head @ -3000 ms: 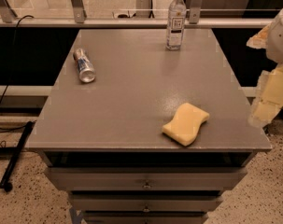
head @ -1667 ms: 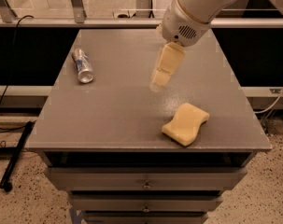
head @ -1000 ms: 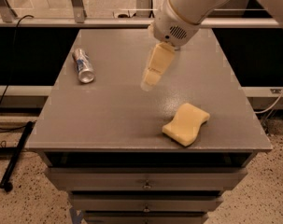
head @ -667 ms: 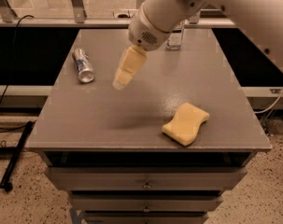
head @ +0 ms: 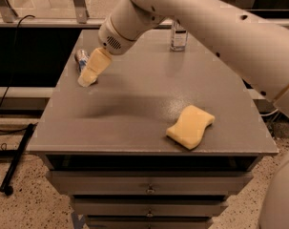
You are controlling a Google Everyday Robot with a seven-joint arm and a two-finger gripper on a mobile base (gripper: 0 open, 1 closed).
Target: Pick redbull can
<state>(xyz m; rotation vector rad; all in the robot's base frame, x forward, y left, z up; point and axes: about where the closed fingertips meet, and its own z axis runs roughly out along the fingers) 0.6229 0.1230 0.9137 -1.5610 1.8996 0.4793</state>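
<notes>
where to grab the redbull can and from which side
Grip the redbull can across its round sidewall near mid-length, coming down from above. It lies on its side on the table, long axis pointing roughly away from the camera, so close across its narrow width. The gripper is at its near end, partly hiding it.

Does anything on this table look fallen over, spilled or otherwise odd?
Only the redbull can: it seems to lie on its side near the left edge of the table, partly hidden by the gripper in front of it. The bottle stands upright; no spill shows.
</notes>
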